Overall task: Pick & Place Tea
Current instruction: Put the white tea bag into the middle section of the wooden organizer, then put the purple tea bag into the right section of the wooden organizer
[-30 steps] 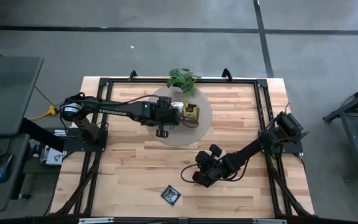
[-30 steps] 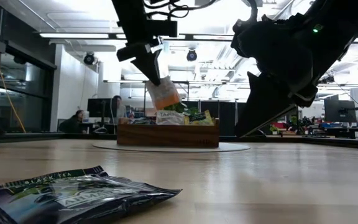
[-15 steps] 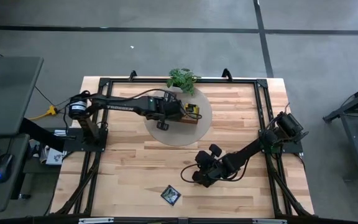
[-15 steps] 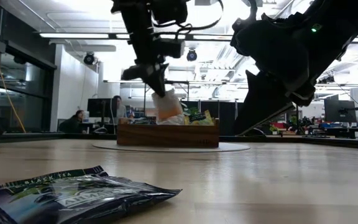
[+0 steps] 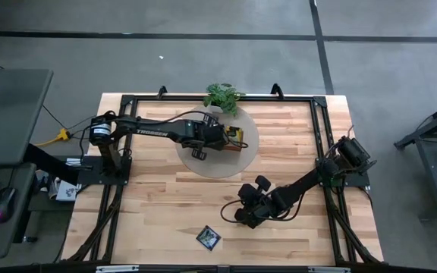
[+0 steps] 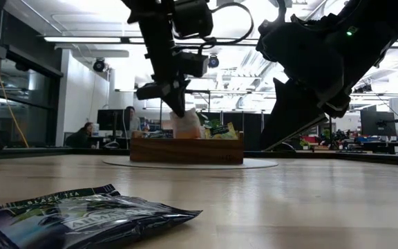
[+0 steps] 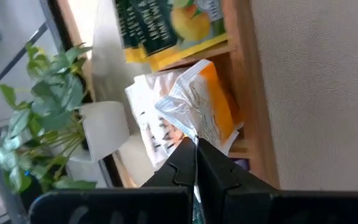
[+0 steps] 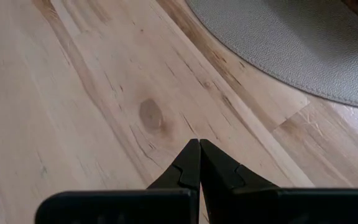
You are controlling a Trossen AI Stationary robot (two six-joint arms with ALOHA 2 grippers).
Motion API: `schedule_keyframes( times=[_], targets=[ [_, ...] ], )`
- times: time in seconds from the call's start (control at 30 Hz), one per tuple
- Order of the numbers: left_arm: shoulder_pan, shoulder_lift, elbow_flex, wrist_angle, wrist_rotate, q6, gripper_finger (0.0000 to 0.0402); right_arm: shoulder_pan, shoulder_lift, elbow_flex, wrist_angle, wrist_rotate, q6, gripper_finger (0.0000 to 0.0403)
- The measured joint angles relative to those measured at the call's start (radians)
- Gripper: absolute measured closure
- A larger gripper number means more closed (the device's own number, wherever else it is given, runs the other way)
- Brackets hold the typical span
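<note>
Tea sachet, orange and white [image 7: 204, 109], pinched at its crinkled edge between closed fingers of left gripper [image 7: 196, 144], seated in the wooden tray [image 7: 252, 93]. Sachet sticking up out of the tray in low view [image 6: 185, 124], gripper [image 6: 173, 97] directly above, pointing steeply down. Left arm stretched from its base at table's left edge across to the tray, wrist bent down over it [image 5: 205, 135].

Neighbouring compartment: yellow-green sachets [image 7: 166, 28] with dark labels, lying stacked. White sachet [image 7: 148, 121] just beside the orange one, touching it. Which compartment divider sits between them: cannot tell.

Tray on round grey mat [image 5: 237, 155] near table's far edge; potted plant [image 5: 222, 95] just behind it, white pot [image 7: 104, 130] touching or nearly touching the tray side.

Right gripper [image 8: 199, 152] fingers pressed together, nothing between them, tips low over bare wood near the mat edge [image 8: 291, 56]. Right arm folded low across table's near-right area [image 5: 253, 208], elbow back toward its base at right edge.

One dark black-tea sachet [image 5: 208, 238] flat on the table [image 5: 150, 205] near front edge, well apart from tray, close to the low camera [image 6: 81, 214].
</note>
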Motion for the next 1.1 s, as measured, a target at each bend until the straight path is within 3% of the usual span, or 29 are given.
schedule_keyframes(
  times=[0.67, 0.93, 1.1],
  targets=[
    [0.0, 0.048, 0.001, 0.015, 0.026, 0.034, 0.0389, 0.0, 0.0, 0.0, 0.02, -0.005, 0.0, 0.0402],
    [-0.001, 0.05, -0.001, 0.053, -0.002, 0.042, 0.0292, 0.0, 0.0, 0.0, 0.022, -0.019, 0.0, 0.0402],
    [-0.002, 0.05, 0.0, 0.083, -0.122, 0.031, 0.0226, 0.0, 0.0, 0.0, 0.021, -0.029, -0.002, 0.0402]
  ],
)
